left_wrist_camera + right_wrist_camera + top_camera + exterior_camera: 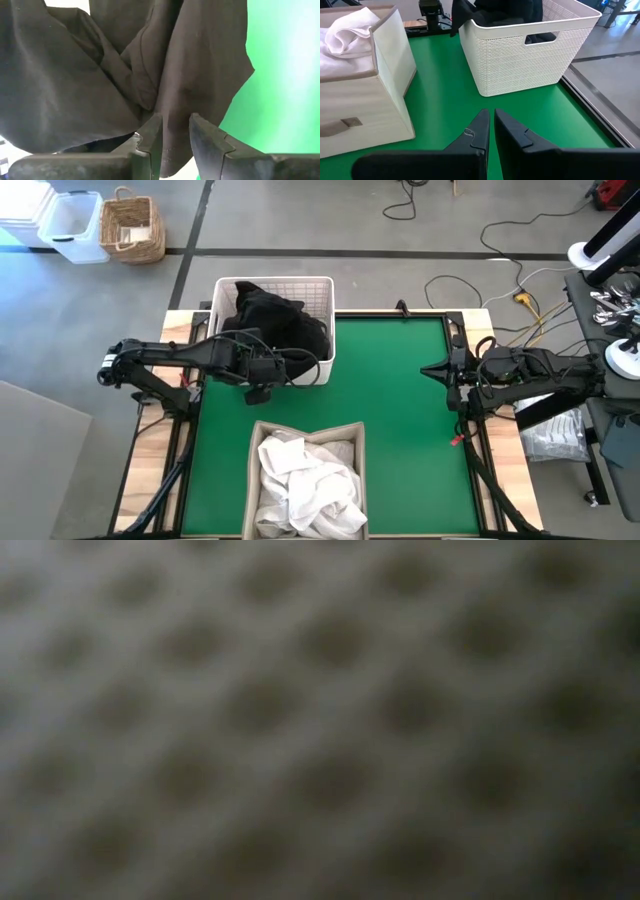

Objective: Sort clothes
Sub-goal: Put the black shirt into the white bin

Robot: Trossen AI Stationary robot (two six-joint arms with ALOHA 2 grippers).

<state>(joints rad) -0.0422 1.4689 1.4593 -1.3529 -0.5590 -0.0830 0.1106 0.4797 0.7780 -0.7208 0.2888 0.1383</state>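
A white plastic basket [322, 292] stands on the green mat [400, 410] at the far left, with black clothes [270, 320] heaped in it. My left gripper [303, 366] is at the basket's near rim, parted a little over a black garment [100, 90]. A beige fabric box [258, 442] at the near middle holds white clothes [310, 480]. My right gripper [491, 125] waits shut above the mat's right edge, touching nothing. The low view shows only a blurred lattice. My left gripper is over a hanging part of the black garment [175, 131], its two fingers apart, near a stitched hem; whether one layer, several or none is between them, I cannot tell. The fingers [150, 137] slant downward, coming from the table's left. The cloth runs on past them in slack folds toward the basket's heap.
In the right wrist view the basket [520, 60] and the beige box [365, 95] stand with a strip of bare mat between them. Off the table on the floor are a wicker basket [132, 228], a clear bin [72, 225] and cables [500, 250].
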